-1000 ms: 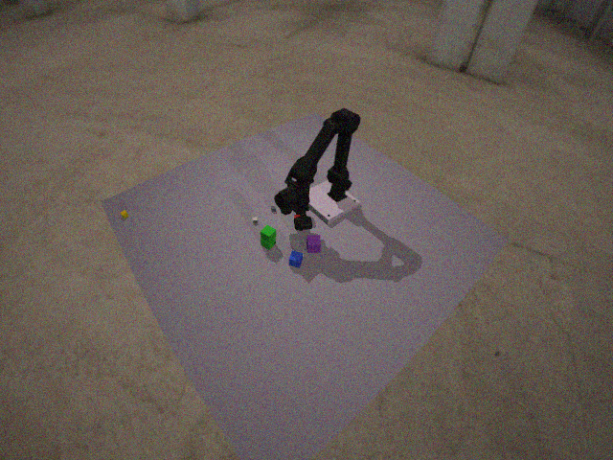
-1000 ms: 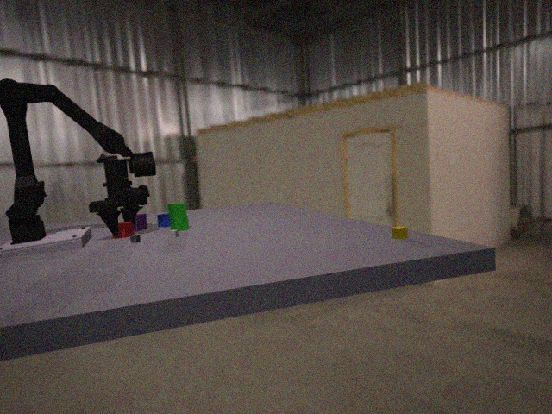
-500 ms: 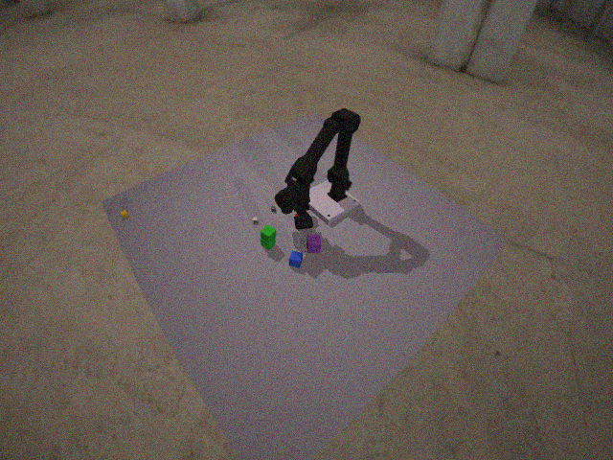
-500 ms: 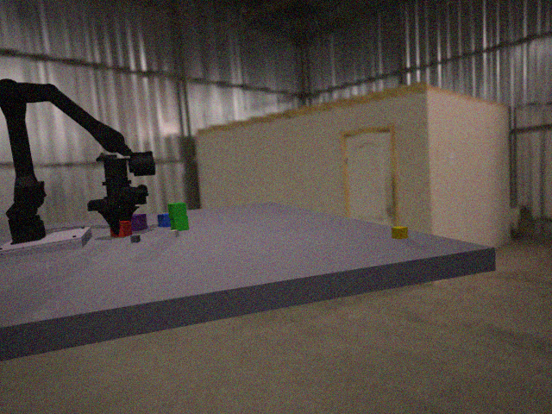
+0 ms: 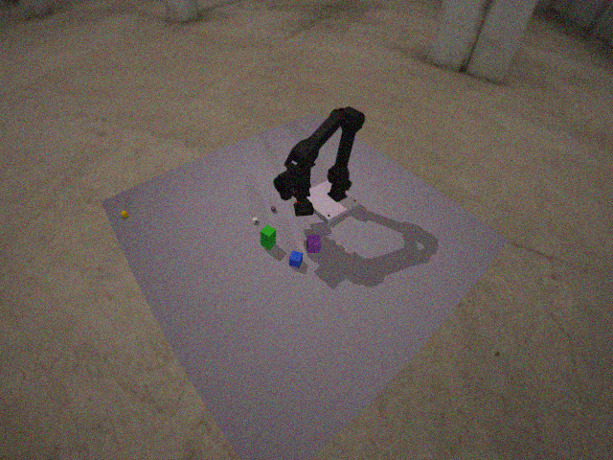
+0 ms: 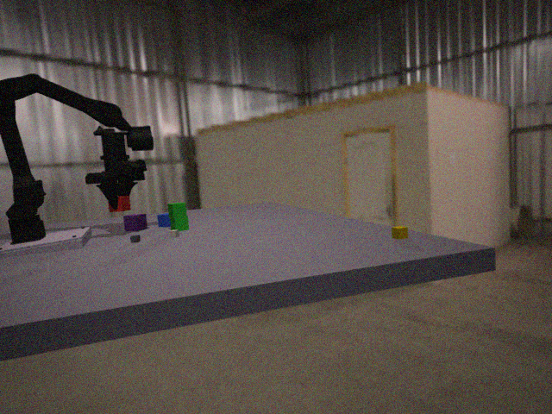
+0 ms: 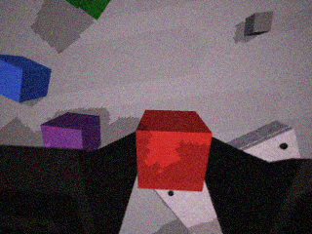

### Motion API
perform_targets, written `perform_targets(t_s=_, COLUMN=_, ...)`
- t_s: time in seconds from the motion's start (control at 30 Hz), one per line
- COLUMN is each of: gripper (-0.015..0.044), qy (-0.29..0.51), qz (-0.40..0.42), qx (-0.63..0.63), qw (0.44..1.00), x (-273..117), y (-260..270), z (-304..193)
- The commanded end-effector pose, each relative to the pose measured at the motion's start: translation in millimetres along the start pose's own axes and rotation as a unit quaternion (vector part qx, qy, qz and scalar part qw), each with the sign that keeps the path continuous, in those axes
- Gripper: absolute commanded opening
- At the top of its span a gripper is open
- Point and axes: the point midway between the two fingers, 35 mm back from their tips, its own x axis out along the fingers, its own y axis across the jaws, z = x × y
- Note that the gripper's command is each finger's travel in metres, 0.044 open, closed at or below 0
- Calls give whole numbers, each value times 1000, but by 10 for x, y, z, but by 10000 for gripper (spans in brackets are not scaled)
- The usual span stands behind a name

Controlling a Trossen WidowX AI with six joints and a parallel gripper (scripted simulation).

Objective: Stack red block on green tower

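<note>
My gripper point(image 5: 303, 210) point(image 6: 118, 203) point(image 7: 169, 136) is shut on the red block point(image 6: 124, 203) point(image 7: 168, 161) and holds it in the air above the table. In the top view the fingers hide nearly all of the block. The green tower point(image 5: 267, 238) point(image 6: 178, 216) stands upright on the table; a corner of it point(image 7: 93, 6) shows at the top edge of the wrist view. The held block is off to the arm-base side of the tower, not over it, and the two are apart.
A purple block point(image 5: 313, 243) point(image 6: 134, 222) point(image 7: 63, 136) and a blue block point(image 5: 295, 259) point(image 6: 163, 220) point(image 7: 12, 78) stand near the tower. A small white block point(image 5: 255, 219) point(image 6: 174, 233) and a small grey block point(image 5: 273, 209) point(image 6: 134, 238) point(image 7: 260, 22) lie nearby. A yellow block point(image 5: 124, 214) point(image 6: 399, 232) lies near a far corner.
</note>
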Motion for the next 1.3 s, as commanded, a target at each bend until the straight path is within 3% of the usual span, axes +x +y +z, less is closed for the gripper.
perform_targets(t_s=0.0, gripper=0, qy=-2, qz=4, qx=-2, qw=1000, x=-194, y=8, z=2)
perform_targets(t_s=0.23, gripper=0, qy=-2, qz=4, qx=-2, qw=1000, x=-455, y=5, z=-1)
perform_targets(t_s=0.57, gripper=0, qy=-2, qz=4, qx=-2, qw=1000, x=-470, y=14, z=23)
perform_targets(t_s=1.27, gripper=0, qy=-8, qz=6, qx=-5, qw=1000, x=-591, y=485, z=712)
